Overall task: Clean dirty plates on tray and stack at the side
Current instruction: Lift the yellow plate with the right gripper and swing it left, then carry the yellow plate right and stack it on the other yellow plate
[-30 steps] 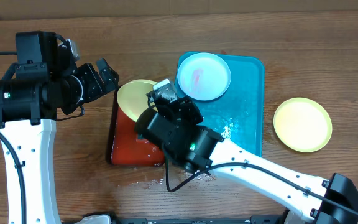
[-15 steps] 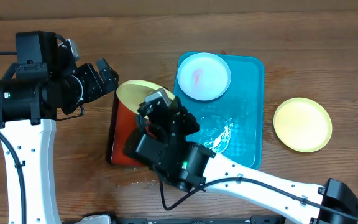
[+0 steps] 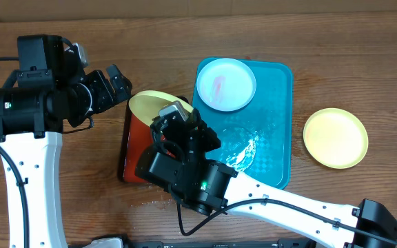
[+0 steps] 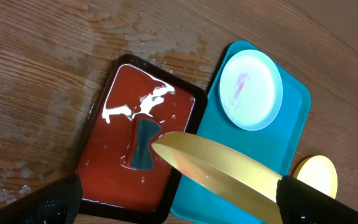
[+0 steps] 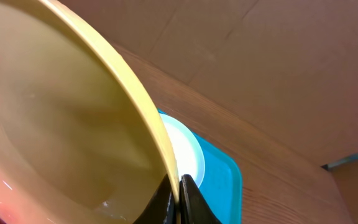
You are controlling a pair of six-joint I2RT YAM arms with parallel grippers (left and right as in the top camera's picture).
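Observation:
My right gripper [image 5: 179,194] is shut on the rim of a yellow-green plate [image 3: 147,107], holding it tilted on edge over the red tray [image 3: 133,160]. The plate fills the left part of the right wrist view [image 5: 55,124] and crosses the left wrist view [image 4: 229,175]. A pale mint plate [image 3: 225,84] with a pink smear lies at the far left corner of the wet teal tray [image 3: 274,117]. A second yellow-green plate [image 3: 335,138] lies on the table to the right of the tray. My left gripper [image 3: 118,83] is open and empty, up left of the held plate.
The black-rimmed red tray [image 4: 107,163] holds water and a dark oblong thing [image 4: 145,144]. It stands against the teal tray's left side [image 4: 294,121]. Water is spilled on the wood in front of the red tray. A cardboard wall runs along the back.
My right gripper has risen and turned a little, still holding the yellow-green plate tilted over the red tray. The left arm has not moved.

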